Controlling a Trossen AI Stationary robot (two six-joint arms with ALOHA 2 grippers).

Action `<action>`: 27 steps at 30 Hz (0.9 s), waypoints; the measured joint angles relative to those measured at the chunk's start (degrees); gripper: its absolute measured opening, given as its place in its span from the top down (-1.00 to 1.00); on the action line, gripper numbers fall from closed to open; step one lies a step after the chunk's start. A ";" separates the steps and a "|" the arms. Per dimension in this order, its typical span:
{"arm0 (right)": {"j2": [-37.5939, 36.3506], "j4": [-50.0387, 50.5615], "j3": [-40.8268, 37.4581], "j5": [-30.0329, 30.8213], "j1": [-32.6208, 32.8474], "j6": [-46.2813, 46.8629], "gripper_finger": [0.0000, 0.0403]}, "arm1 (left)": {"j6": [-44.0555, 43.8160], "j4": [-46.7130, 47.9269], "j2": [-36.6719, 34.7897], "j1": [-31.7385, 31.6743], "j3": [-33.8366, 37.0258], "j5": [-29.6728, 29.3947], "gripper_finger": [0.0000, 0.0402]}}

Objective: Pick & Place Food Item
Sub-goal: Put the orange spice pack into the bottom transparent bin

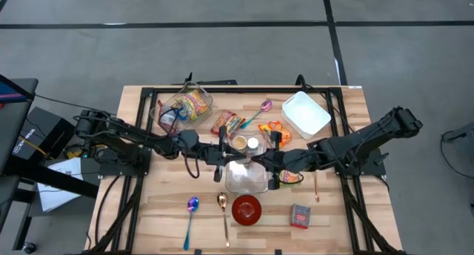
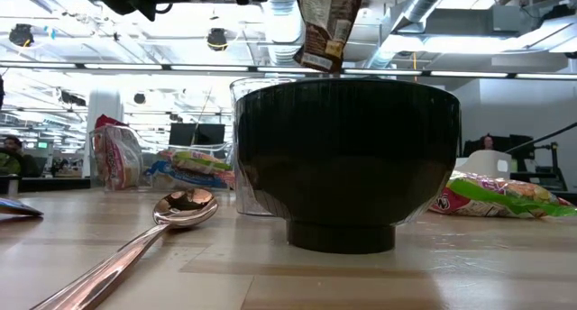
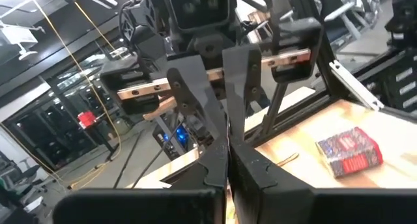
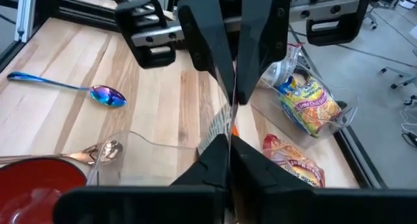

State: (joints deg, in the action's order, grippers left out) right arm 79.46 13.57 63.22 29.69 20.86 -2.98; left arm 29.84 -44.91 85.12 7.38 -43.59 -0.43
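The right gripper and the left gripper meet nose to nose over the middle of the pale slatted wooden table, each with its two dark fingers pressed together. Between them hangs a thin foil snack packet, its long axis hanging straight down, its top edge caught in the fingers; in the right wrist view its silvery edge runs up into the closed jaws of both arms. Which arm truly bears the load cannot be told, since both seem clamped on the same seam.

Directly below the packet sits a clear square plastic container, and just past it, toward the table's near edge, a round bowl, dark outside and red inside. Judged from this, the packet lies between the claws and above the container, so the coming move is a handover from the left gripper to the right, with neither arm nearer than the other.

Around them lie a white rectangular plastic tub, a clear tub holding a yellow snack bag, a small red and blue box, an iridescent blue spoon and a copper-coloured spoon.
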 joint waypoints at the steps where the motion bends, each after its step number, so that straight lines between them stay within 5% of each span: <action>1: 0.00 0.19 0.00 0.00 0.00 0.00 0.98 | -0.16 -0.13 0.00 -0.02 0.00 0.00 0.97; 5: 0.02 1.39 0.00 0.00 0.07 0.52 0.99 | -0.26 2.52 -1.97 -0.02 0.09 -1.46 0.80; 13: 0.02 1.91 -0.02 -0.04 0.09 0.97 1.00 | -4.84 14.75 -11.29 0.75 0.28 -4.10 0.13; 17: 0.02 2.50 -0.02 -4.76 0.07 2.24 1.00 | -4.85 23.71 -16.54 1.92 0.28 -8.20 -0.13; 27: 0.46 4.61 0.00 -13.12 -0.44 6.41 1.00 | -9.53 41.14 -23.32 4.07 0.31 -16.94 -0.28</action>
State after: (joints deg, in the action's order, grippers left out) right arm 79.92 18.18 63.22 16.57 20.43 3.42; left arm 20.31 -3.77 61.80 11.44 -43.29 -17.37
